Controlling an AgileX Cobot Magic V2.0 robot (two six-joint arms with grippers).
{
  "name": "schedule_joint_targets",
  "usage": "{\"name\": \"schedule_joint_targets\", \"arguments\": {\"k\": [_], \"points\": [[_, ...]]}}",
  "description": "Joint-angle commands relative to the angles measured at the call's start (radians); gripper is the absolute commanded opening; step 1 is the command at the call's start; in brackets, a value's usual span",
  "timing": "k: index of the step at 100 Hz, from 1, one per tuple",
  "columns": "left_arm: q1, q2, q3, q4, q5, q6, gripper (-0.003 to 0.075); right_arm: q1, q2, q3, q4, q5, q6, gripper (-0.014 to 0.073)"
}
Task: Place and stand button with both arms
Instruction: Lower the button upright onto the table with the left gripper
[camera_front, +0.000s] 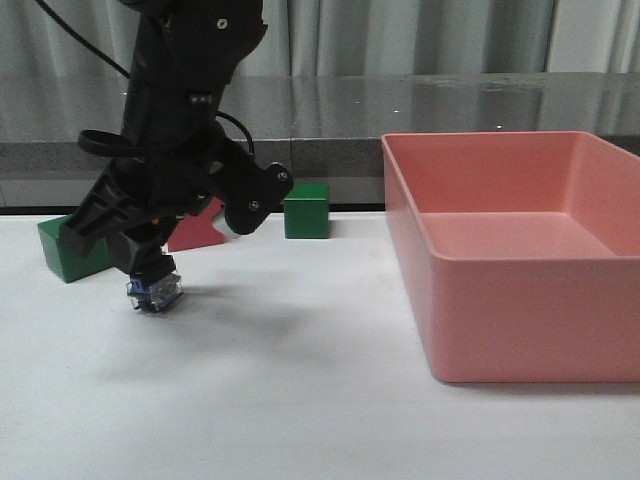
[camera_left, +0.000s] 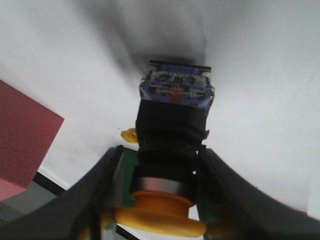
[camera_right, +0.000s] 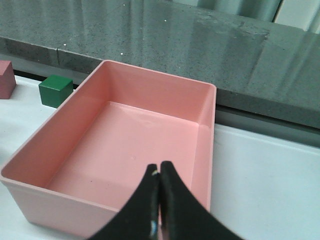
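The button (camera_left: 172, 125) has a round yellow cap, a shiny silver ring, a black body and a blue base. The left end effector (camera_left: 160, 195) grips it, base down on the smooth white bench (camera_front: 300, 400). The right end effector (camera_right: 159, 200) hangs pinched together over the pink plastic bin (camera_right: 150, 100). Green blocks (camera_front: 306, 210) sit behind.

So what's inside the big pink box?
Nothing that shows. The pink box has a bare floor in the right wrist view, with the right gripper shut above its near edge. The gripper covers a small strip of the floor there.
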Motion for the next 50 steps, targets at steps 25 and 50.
{"name": "schedule_joint_targets", "arguments": {"k": [25,50], "points": [[-0.009,-0.043,-0.027,-0.001,0.009,-0.013,0.001,-0.005,0.006,-0.024,-0.003,-0.071,-0.002,-0.0061],[-0.009,-0.043,-0.027,0.016,0.008,-0.013,0.0351,-0.005,0.006,-0.024,-0.003,-0.071,-0.002,-0.0061]]}}
